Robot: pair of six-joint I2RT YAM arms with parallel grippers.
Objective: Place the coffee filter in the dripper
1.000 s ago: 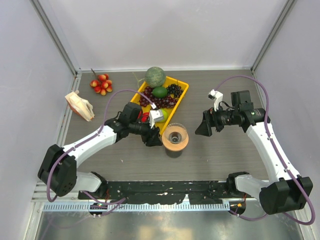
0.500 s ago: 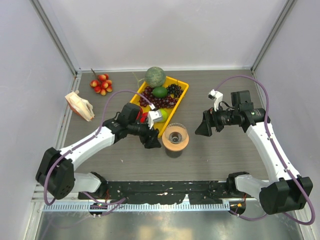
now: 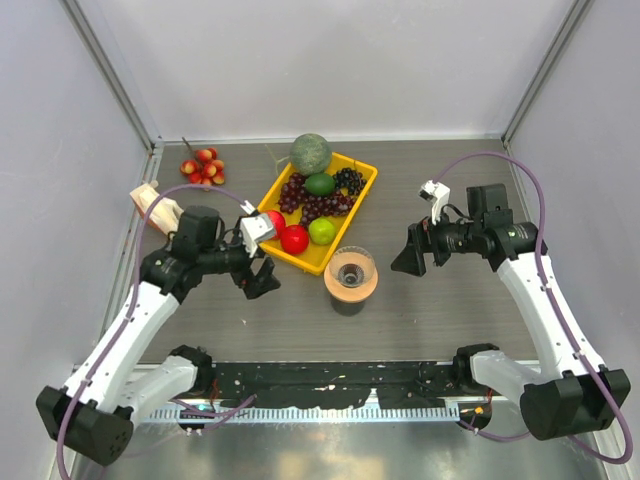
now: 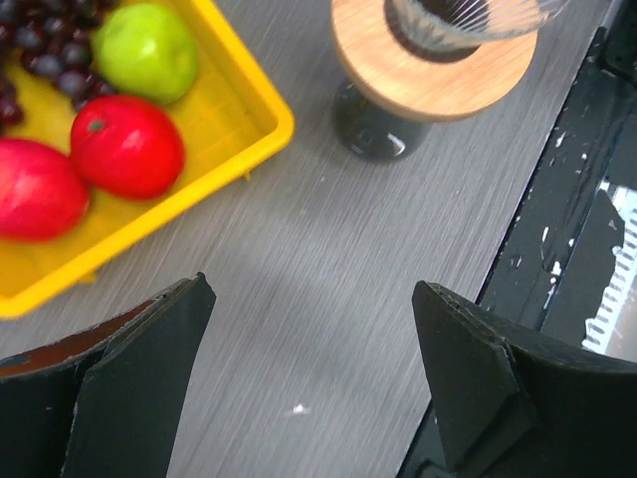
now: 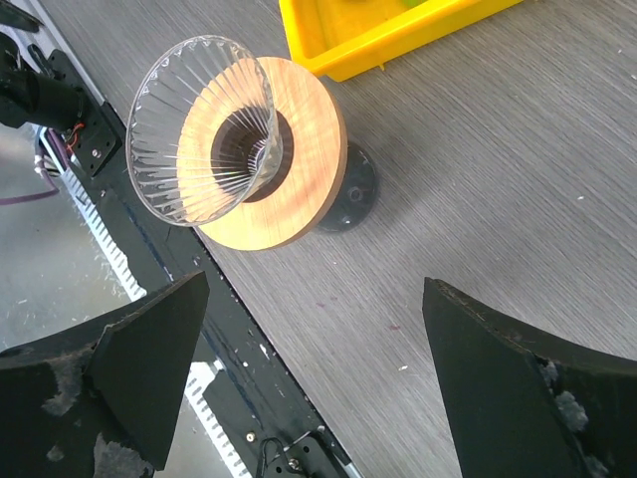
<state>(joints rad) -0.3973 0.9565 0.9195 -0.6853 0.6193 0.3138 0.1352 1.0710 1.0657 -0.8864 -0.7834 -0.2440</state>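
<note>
Dripper (image 5: 199, 129), clear and ribbed, sits point down in the hole of a tan wooden ring (image 5: 311, 149). The ring rests on a dark glass cup (image 4: 373, 134), which stands upright on the grey worktop (image 3: 430, 310), a little in front of the near corner of a yellow tray (image 4: 261, 118) and not touching it. From above, the stack lies near the middle of the worktop, between the two arms.

The tray holds a red apple (image 3: 294, 239), a second red one beside it that is partly hidden by the left wrist camera, a green apple (image 3: 321, 230), dark grapes (image 3: 315, 205) and a lime (image 3: 319, 184). A green melon (image 3: 310, 153) lies just behind the tray's far corner. A bunch of small red fruit (image 3: 203, 168) lies near the back left. A beige bundle of papers (image 3: 158, 210) lies at the left edge.

The left end effector (image 4: 311, 299) hangs over bare worktop to the left of the cup, apart from it and just in front of the tray's near edge. Its fingers are spread wide with nothing between them. The right end effector (image 5: 317, 284) is to the right of the dripper, apart from it and turned toward it. Its fingers are also spread wide, with nothing between them.
</note>
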